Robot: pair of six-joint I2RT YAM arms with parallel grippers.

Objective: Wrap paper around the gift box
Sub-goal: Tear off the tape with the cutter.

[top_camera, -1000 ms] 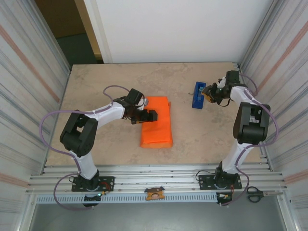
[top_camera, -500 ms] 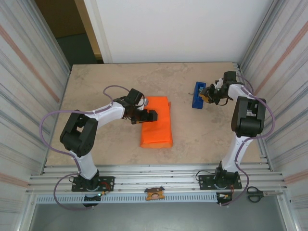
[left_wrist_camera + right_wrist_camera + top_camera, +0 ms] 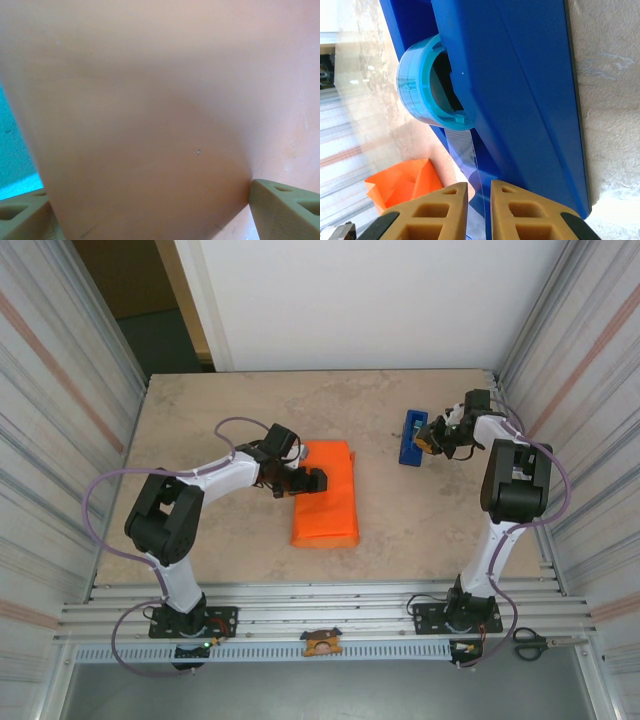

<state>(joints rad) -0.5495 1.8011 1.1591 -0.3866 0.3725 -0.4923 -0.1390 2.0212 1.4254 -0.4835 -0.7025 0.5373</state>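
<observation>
Item: paper, folded into an orange parcel mid-worktop; gift box judged to be inside, hidden by the folds. On the parcel's far-left part: left gripper, spread wide, pressed flat, likely to stop the flap springing open. Well to the parcel's right: blue tape dispenser with right gripper at it, fingers nearly together around the loose tape strip, presumably to draw a sealing piece; firm pinch cannot be told.
</observation>
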